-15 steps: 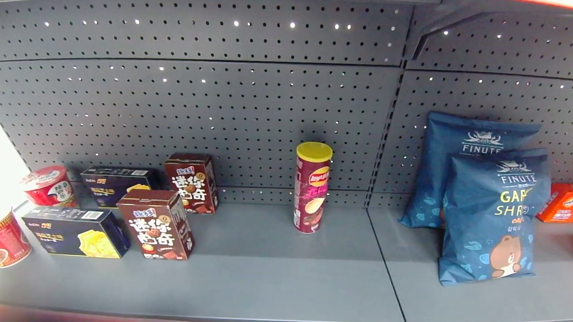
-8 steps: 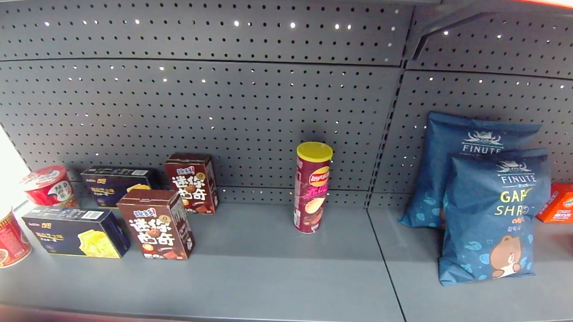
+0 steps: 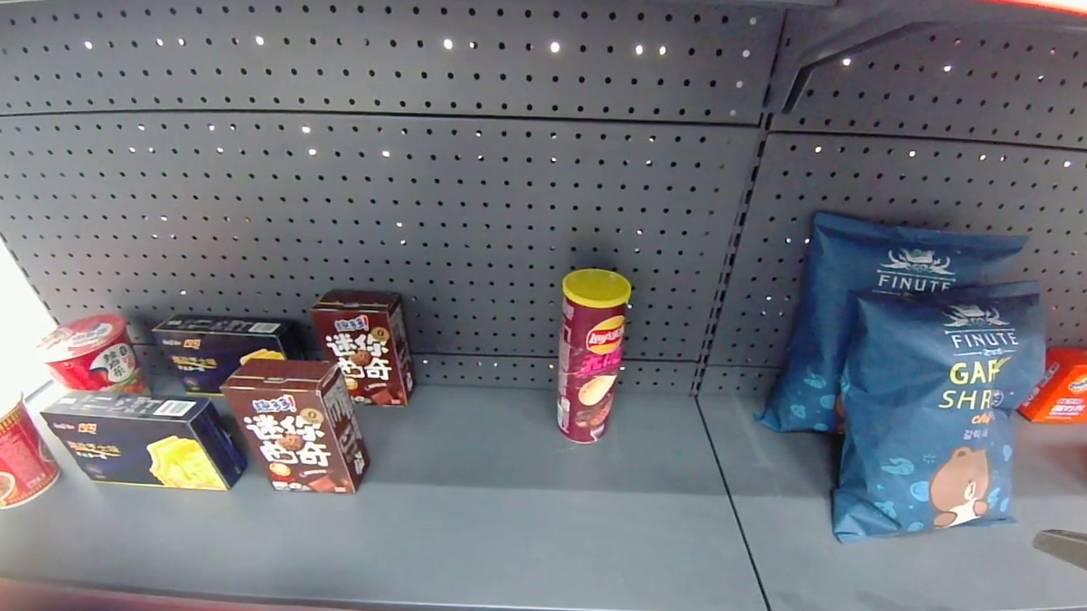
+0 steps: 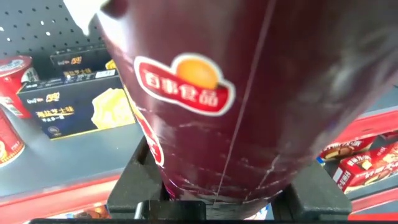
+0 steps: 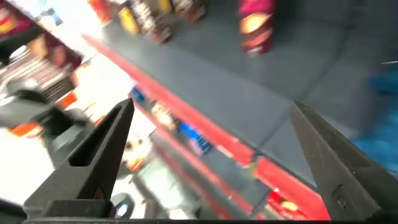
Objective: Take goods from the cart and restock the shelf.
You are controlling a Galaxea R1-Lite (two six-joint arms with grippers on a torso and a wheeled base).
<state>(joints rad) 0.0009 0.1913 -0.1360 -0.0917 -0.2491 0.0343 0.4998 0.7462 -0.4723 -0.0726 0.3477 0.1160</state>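
Gripping a maroon can (image 4: 249, 93) in my left gripper (image 4: 224, 196), I am holding it out in front of the shelf (image 3: 518, 522). By my reading it is short of the red lip (image 4: 62, 190), toward the end where the blue box (image 4: 74, 112) and the cup (image 4: 12, 71) are sitting. The jaws are clamping the can's round wall from both sides; I cannot tell which end is pointing up. My right gripper (image 5: 212, 106) is hanging empty with its fingers spread wide, just off the shelf's front edge near the bags (image 3: 929, 409).

Findings, as risks:

1. Slip. I am pinching a smooth, glossy cylinder along two narrow lines. A quick swing or tilt could loosen it, and once dropped it would roll.
2. Lip strike. If I am coming in too low, the can's end may catch the lip and be levered out of the jaws.
3. Toppling. The shelved can (image 3: 593, 354) is standing upright, tall and narrow, alone in the open middle. If I am setting mine beside it, a brush from can or finger may tip it and send it rolling off the front.
4. Blind placement. The can is standing between my left wrist camera and the landing spot, so I am judging touchdown chiefly from the head view.
5. Right side. The open fingers are sitting near the front bag, which is leaning; drifting inward could snag it.
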